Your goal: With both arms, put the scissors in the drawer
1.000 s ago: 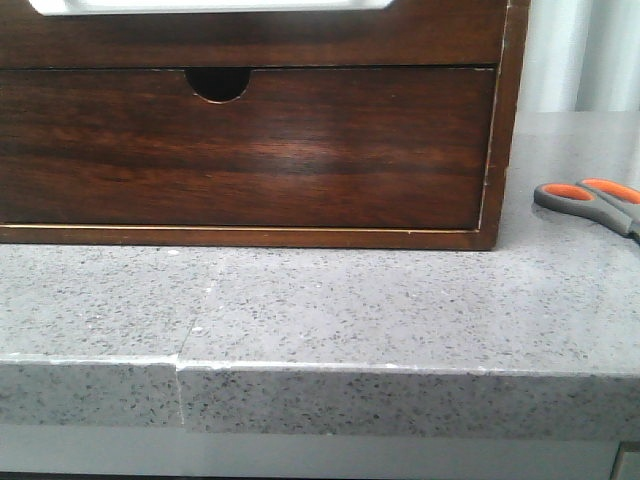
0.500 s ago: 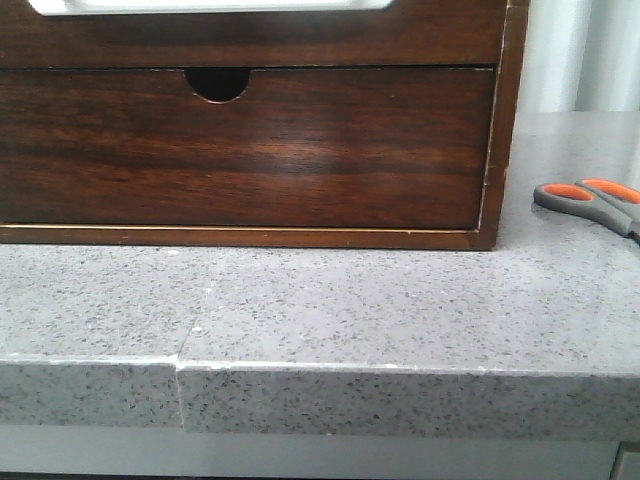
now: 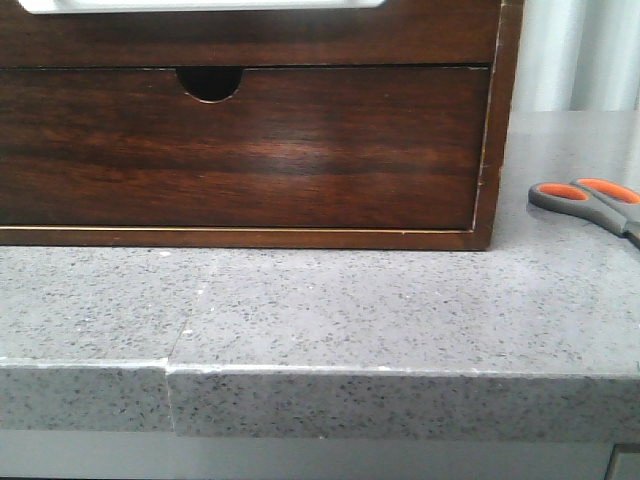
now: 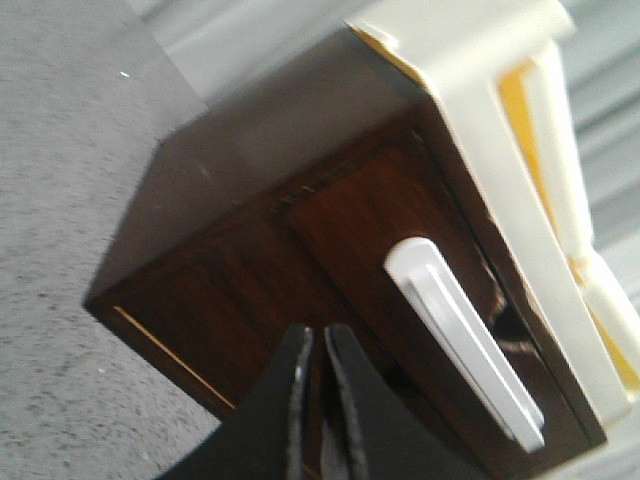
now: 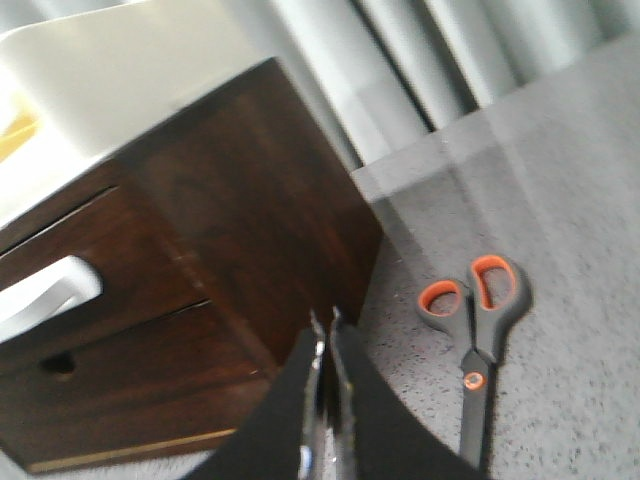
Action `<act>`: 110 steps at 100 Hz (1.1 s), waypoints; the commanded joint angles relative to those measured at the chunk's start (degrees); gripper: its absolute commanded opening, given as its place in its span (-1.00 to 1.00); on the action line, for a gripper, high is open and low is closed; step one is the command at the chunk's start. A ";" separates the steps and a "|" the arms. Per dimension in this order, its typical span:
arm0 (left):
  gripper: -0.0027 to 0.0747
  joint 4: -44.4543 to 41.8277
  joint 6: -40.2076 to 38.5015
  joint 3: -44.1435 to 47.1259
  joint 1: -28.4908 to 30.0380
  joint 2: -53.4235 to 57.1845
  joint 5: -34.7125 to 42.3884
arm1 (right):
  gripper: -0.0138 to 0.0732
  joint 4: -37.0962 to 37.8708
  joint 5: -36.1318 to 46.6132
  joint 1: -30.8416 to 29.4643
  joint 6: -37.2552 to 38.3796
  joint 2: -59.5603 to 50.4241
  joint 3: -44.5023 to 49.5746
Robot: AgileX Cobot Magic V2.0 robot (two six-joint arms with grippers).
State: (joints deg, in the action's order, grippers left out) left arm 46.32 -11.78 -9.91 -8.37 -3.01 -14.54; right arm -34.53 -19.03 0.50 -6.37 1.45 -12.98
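The scissors (image 3: 590,202), grey handles with orange-lined loops, lie flat on the grey stone counter to the right of the wooden cabinet, cut off by the front view's right edge. Their handles show whole in the right wrist view (image 5: 475,335). The drawer (image 3: 250,35) is the upper one, with a white handle across its front; it is closed and also shows in the left wrist view (image 4: 370,225) and the right wrist view (image 5: 110,255). My left gripper (image 4: 317,335) is shut and empty before the cabinet front. My right gripper (image 5: 325,322) is shut and empty, left of the scissors and apart from them.
A lower drawer with a half-round finger notch (image 3: 209,83) sits under the task drawer. A cream tray (image 4: 470,40) rests on top of the cabinet. The grey counter (image 3: 350,310) ends in a front edge. Grey curtains (image 3: 580,55) hang behind.
The whole front view has slid slightly left; the cabinet and scissors keep their places relative to each other. No arm shows in that view.
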 commanded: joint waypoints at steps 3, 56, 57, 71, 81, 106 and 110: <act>-0.95 -3.49 -0.07 -7.96 0.01 -6.99 -3.82 | -0.65 4.45 -3.07 -0.29 -1.02 5.91 -8.88; 0.02 42.62 31.73 -23.09 -3.31 -41.83 -24.40 | 0.31 -4.41 -8.27 -0.14 4.61 21.06 -17.55; 0.02 43.37 32.50 -23.22 -3.31 -42.58 -24.63 | 0.31 -4.41 -8.29 -0.14 4.61 21.06 -17.55; 0.02 52.26 34.86 -25.90 -3.56 -48.66 -27.33 | 0.31 -4.17 -8.02 -0.14 4.61 21.06 -17.42; 0.02 53.74 34.86 -27.62 -3.56 -52.21 -27.33 | 0.31 -4.18 -7.89 -0.14 4.61 21.06 -17.42; 0.02 54.98 34.86 -29.93 -3.56 -59.88 -27.40 | 0.31 -3.76 -7.89 -0.14 4.61 21.06 -17.42; 0.02 54.98 34.86 -29.93 -3.56 -60.80 -27.56 | 0.31 -3.76 -7.89 -0.14 4.61 21.06 -17.42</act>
State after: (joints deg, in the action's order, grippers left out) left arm 97.73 22.64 -37.74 -11.49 -62.74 -40.41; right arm -37.39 -30.69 0.50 -1.73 21.58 -28.50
